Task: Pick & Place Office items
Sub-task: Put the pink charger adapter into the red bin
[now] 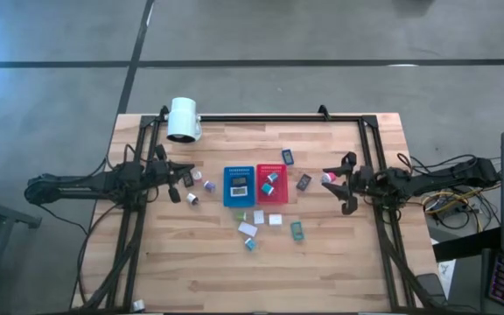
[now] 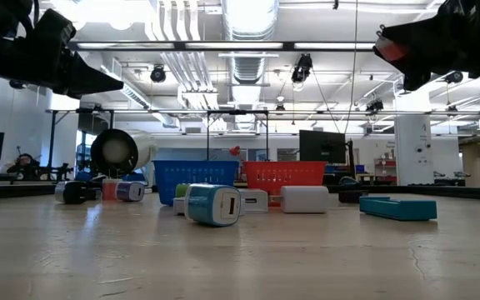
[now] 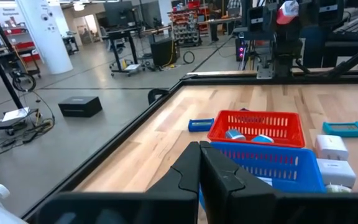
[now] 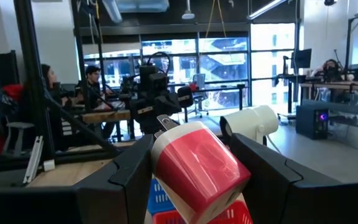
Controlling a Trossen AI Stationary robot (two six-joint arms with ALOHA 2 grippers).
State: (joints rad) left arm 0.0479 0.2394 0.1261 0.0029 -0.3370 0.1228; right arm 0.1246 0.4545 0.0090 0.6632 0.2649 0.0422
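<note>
Small office items lie around two perforated trays mid-table, a blue tray [image 1: 237,185] and a red tray [image 1: 270,184]. Among them are white blocks [image 1: 248,229], a teal clip [image 1: 297,230] and a purple piece [image 1: 209,185]. The red tray holds teal pieces [image 1: 271,178]. My right gripper [image 1: 327,178] hovers right of the red tray, shut on a red-and-white block [image 4: 194,168]. My left gripper [image 1: 182,171] hangs shut and empty left of the blue tray, its fingers [image 3: 201,177] together. My right gripper pinches the red-and-white block by its two opposite sides [image 4: 160,163] between the two fingers [image 4: 269,171]. The fingers come roughly level from the table's right side. The block is lifted clear of the table, and its metal prongs [image 4: 166,122] stick out away from the gripper.
A big white cylinder [image 1: 183,120] lies at the far left of the table. A black frame [image 1: 261,115] runs along the far edge and down both sides. The near third of the table [image 1: 261,280] is mostly bare wood. People sit at desks [image 4: 92,81] beyond the table.
</note>
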